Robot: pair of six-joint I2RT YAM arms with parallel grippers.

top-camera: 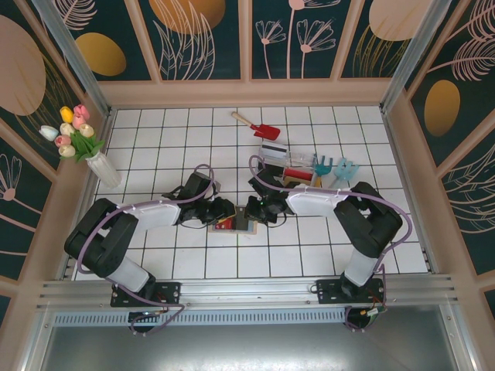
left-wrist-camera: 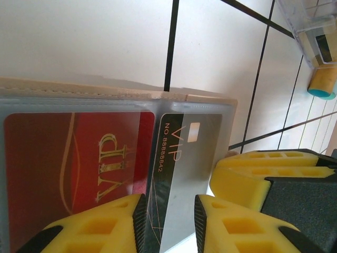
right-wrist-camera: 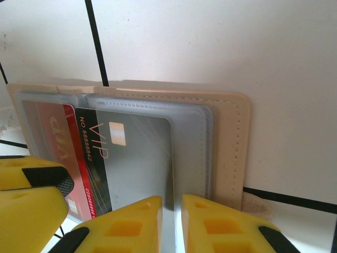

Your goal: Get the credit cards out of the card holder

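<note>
From above, my left gripper [top-camera: 224,210] and right gripper [top-camera: 260,209] meet nose to nose over the card holder [top-camera: 241,224]. It lies open on the white tiles [top-camera: 186,263] at the lower middle of the frame, but the cards are too small there to read. My left wrist view fills that in: at the left of the frame a red card [left-wrist-camera: 79,158] sits in its clear pocket. Beside it a dark card [left-wrist-camera: 184,153] marked VIP runs down into the narrow gap between my left fingers [left-wrist-camera: 121,221]. A yellow finger [left-wrist-camera: 247,176] of my right gripper rests just to the right. My right wrist view adds the holder's tan stitched edge on the right, with my right jaws almost together at the dark card's lower edge. Whether either pair actually pinches the card, I cannot tell.
</note>
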